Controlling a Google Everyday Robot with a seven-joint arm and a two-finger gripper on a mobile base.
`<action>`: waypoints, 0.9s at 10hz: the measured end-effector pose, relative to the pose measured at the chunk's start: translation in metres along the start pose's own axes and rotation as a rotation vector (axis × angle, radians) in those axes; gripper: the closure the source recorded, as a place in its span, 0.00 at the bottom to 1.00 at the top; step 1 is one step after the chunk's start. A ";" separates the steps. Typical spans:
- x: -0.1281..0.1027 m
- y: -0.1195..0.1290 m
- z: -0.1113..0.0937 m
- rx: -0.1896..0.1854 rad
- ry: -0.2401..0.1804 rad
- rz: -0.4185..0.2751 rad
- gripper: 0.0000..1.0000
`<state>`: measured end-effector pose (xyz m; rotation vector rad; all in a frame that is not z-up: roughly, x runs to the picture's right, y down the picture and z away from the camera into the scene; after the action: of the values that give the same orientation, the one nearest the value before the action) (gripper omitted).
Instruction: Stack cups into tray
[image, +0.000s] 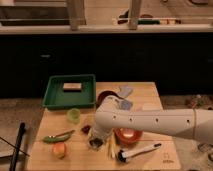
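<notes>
A small green cup (74, 115) stands upright on the wooden table (155, 95), just in front of the green tray (52, 100). A dark red cup or bowl (105, 96) sits right of the tray. An orange-red cup (128, 135) stands partly hidden under my white arm. My gripper (96, 141) is low over the table's front middle, right of the green cup and left of the orange-red cup, next to a small dark object (86, 129). The tray holds a brown block (73, 87).
A green pepper-like item (57, 136) and an orange fruit (59, 149) lie at the front left. A white-handled brush (137, 151) lies at the front right. Grey-blue packets (125, 92) and a white lid (150, 107) sit at the back right. A dark counter stands behind.
</notes>
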<state>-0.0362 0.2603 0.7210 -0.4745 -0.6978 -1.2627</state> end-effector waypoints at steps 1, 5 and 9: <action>0.001 0.000 0.001 -0.005 -0.008 -0.002 0.80; 0.009 0.003 -0.004 -0.041 -0.010 0.000 1.00; 0.016 -0.003 -0.018 -0.070 0.002 0.000 1.00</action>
<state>-0.0326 0.2364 0.7189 -0.5306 -0.6533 -1.2911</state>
